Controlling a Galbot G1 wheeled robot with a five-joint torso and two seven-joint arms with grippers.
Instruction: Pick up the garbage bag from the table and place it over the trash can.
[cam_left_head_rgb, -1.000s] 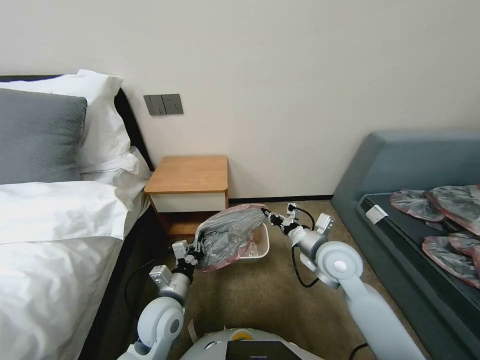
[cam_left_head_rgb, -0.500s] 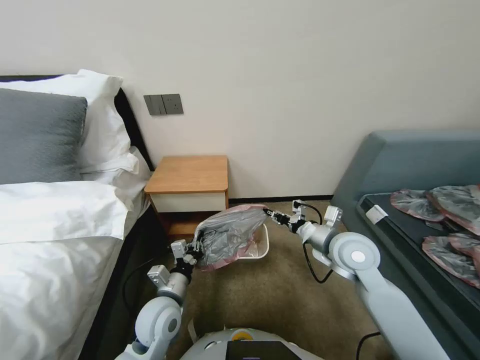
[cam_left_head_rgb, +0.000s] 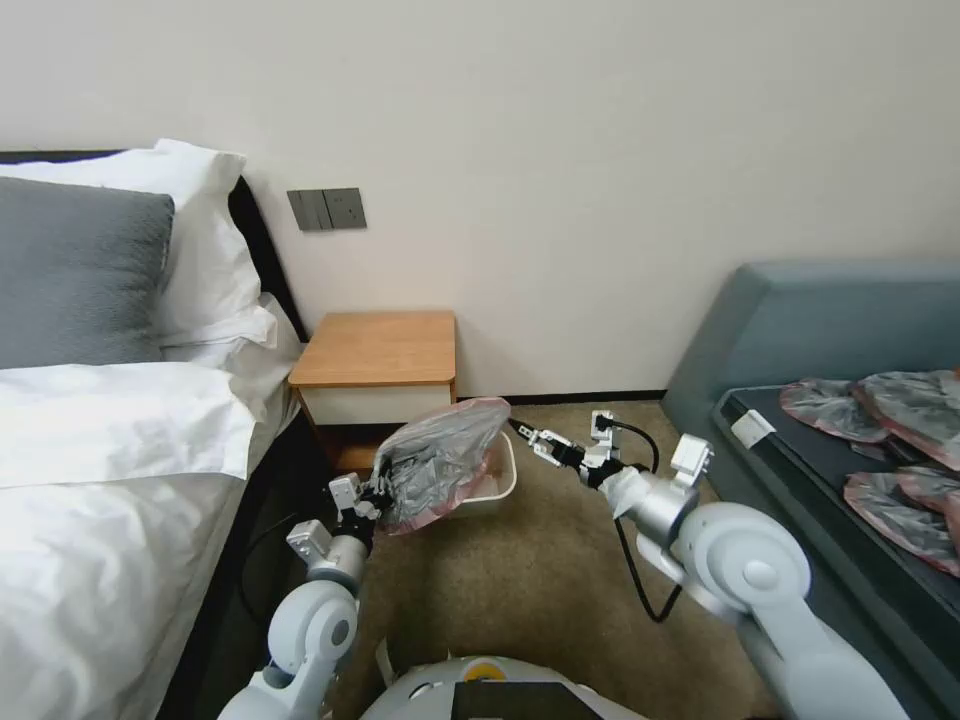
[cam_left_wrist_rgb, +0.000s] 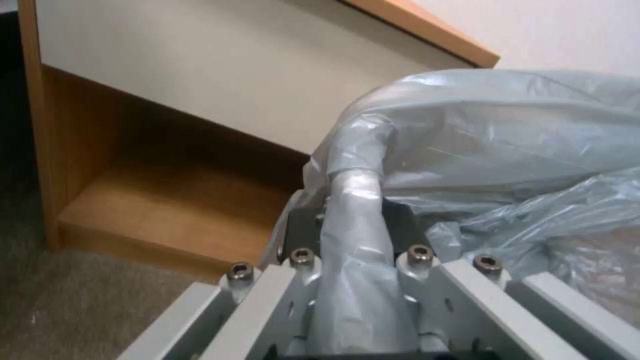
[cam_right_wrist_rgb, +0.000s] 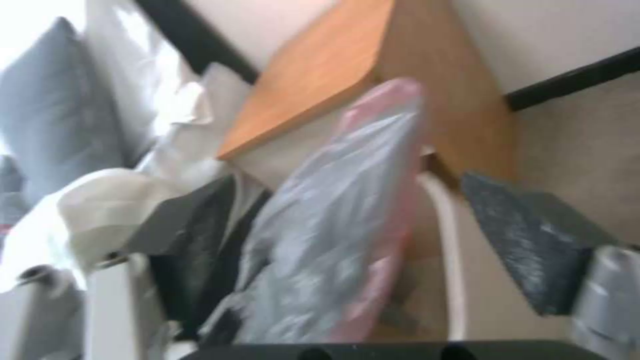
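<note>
garbage bag (cam_left_head_rgb: 440, 462) hangs over trash can (cam_left_head_rgb: 493, 487), pinched at its near edge by left gripper (cam_left_head_rgb: 374, 497); right gripper (cam_left_head_rgb: 520, 433) released. advise spreading rim wider.

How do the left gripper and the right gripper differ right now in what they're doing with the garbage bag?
The left gripper is shut on a twisted bunch of the garbage bag; the right gripper is open and holds nothing. The left sits at the bag's near, lower edge by the table; the right sits just off its far, upper rim, over the carpet beside the trash can. Both point toward the bag.
</note>
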